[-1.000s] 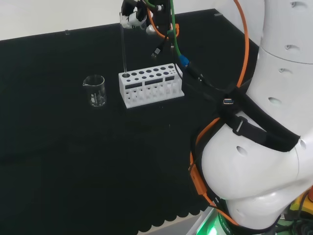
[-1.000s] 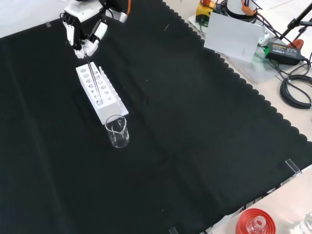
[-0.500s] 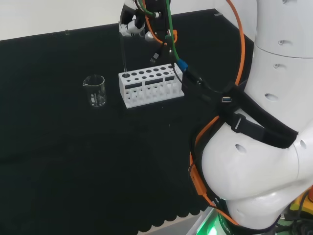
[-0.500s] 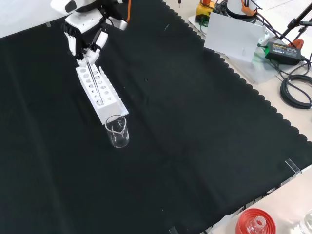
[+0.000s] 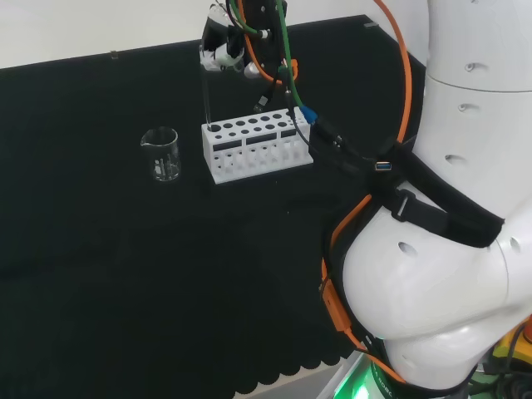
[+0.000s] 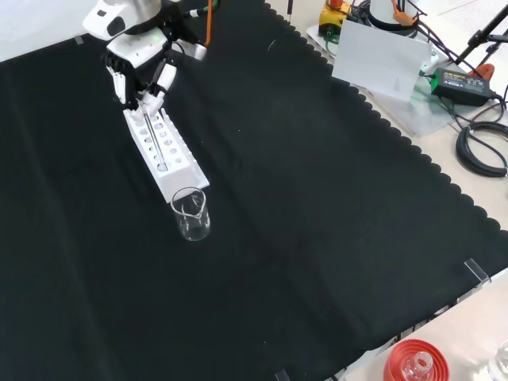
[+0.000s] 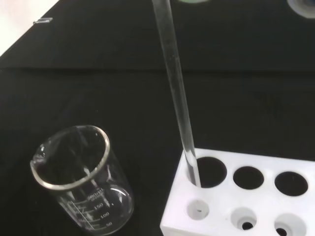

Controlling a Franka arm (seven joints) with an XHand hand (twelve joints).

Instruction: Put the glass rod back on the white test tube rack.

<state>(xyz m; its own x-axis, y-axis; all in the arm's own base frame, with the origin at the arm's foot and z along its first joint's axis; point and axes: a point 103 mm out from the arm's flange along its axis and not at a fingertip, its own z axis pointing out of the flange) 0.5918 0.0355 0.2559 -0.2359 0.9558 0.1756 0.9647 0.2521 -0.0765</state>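
A white test tube rack (image 5: pixel 256 150) (image 6: pixel 163 152) (image 7: pixel 246 196) with two rows of round holes stands on the black cloth. A thin clear glass rod (image 7: pixel 178 103) (image 5: pixel 207 93) (image 6: pixel 155 136) stands nearly upright, with its lower end inside the end hole of the rack nearest the beaker. The black and white hand (image 5: pixel 223 51) (image 6: pixel 140 70) is above the rack with its fingers curled round the rod's upper end.
An empty clear glass beaker (image 5: pixel 162 154) (image 6: pixel 191 214) (image 7: pixel 81 182) stands just off the rack's end. Orange and green cables (image 5: pixel 287 75) hang from the arm beside the rack. A red ribbed stand with a flask (image 6: pixel 413 365) sits at the cloth's near edge in the front view.
The hand has come down a little with the rod, and the rod's lower end has sunk deeper into the rack's end hole. Rack and beaker have not moved.
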